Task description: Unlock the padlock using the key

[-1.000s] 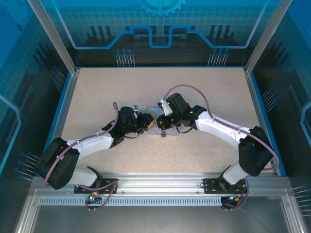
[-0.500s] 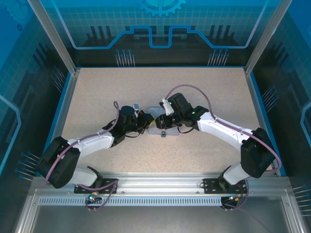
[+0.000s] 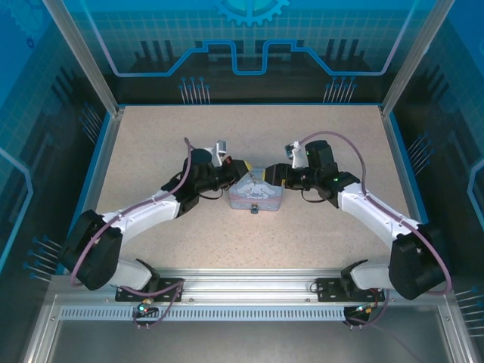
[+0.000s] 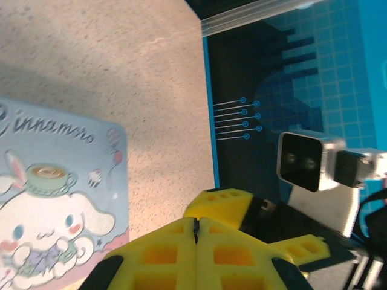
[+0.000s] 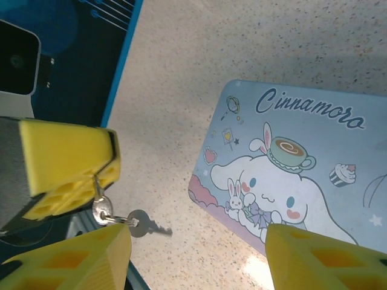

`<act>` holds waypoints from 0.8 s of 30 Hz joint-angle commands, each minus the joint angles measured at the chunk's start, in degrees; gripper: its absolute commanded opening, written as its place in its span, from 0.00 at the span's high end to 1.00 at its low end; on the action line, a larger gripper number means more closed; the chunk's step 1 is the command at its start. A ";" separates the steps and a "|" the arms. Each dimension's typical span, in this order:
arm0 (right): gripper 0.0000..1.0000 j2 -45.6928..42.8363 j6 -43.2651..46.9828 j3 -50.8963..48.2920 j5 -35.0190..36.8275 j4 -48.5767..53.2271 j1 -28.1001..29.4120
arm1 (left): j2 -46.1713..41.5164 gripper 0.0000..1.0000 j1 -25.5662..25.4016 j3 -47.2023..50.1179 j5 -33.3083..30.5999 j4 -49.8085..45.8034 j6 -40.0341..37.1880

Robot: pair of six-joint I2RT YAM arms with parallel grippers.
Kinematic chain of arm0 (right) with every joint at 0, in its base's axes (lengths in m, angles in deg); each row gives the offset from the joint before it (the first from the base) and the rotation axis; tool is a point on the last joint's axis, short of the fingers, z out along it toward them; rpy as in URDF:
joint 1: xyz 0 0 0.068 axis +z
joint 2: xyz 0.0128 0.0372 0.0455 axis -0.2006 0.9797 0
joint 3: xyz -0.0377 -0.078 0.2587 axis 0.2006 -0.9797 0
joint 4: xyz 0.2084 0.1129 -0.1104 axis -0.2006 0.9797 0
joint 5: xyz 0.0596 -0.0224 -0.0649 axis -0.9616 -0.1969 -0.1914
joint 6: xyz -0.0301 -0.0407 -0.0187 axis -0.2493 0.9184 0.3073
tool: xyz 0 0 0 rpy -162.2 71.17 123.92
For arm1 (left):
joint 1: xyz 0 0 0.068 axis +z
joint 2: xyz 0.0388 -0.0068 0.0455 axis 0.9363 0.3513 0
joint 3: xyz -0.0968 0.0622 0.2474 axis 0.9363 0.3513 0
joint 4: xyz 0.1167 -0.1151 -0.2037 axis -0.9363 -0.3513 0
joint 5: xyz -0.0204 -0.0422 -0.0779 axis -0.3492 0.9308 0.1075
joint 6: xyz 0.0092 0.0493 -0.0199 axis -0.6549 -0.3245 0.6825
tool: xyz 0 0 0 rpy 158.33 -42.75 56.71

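My left gripper point(image 4: 195, 225) is shut on the key point(image 5: 101, 206), a thin dark sliver pinched between its yellow pads. In the right wrist view the key's round head hangs below the left fingers point(image 5: 66, 158), and a ring joins it to a second key point(image 5: 145, 225) that dangles above the table. The right gripper point(image 5: 196, 257) is open and hovers by the right end of the tin with nothing between its fingers. From above, the left gripper point(image 3: 240, 168) and the right gripper point(image 3: 274, 175) face each other across the tin's far edge. The tiny dark padlock point(image 3: 255, 209) sits at the tin's near edge.
The pale blue cartoon-printed tin box point(image 3: 255, 192) lies flat at the middle of the speckled table point(image 3: 151, 136). Blue walls and metal posts ring the table. Bare tabletop lies on all sides of the tin.
Both grippers have pulled back off the tin, the left one going farther away and the right one going right. The tin's lid is now uncovered, and the keys hang from the left gripper.
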State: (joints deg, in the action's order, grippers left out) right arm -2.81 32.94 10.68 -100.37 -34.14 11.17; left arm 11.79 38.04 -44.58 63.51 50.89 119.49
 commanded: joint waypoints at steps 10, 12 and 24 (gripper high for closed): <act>0.49 2.29 -12.12 -0.14 -9.13 -18.68 -2.62 | 5.14 1.00 -0.12 -3.94 -0.69 10.69 -7.16; 0.49 3.00 -12.64 0.42 -9.30 -19.43 -2.61 | 5.89 1.00 -0.13 -3.84 -1.55 13.28 -6.17; 0.58 5.51 -14.33 -0.02 -9.83 -24.61 -2.62 | 9.79 1.00 -0.27 -4.94 -2.62 20.62 -1.42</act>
State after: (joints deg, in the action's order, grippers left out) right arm 1.87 19.30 9.68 -108.68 -54.99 9.25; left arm 20.75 38.04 -47.53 62.09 67.67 116.87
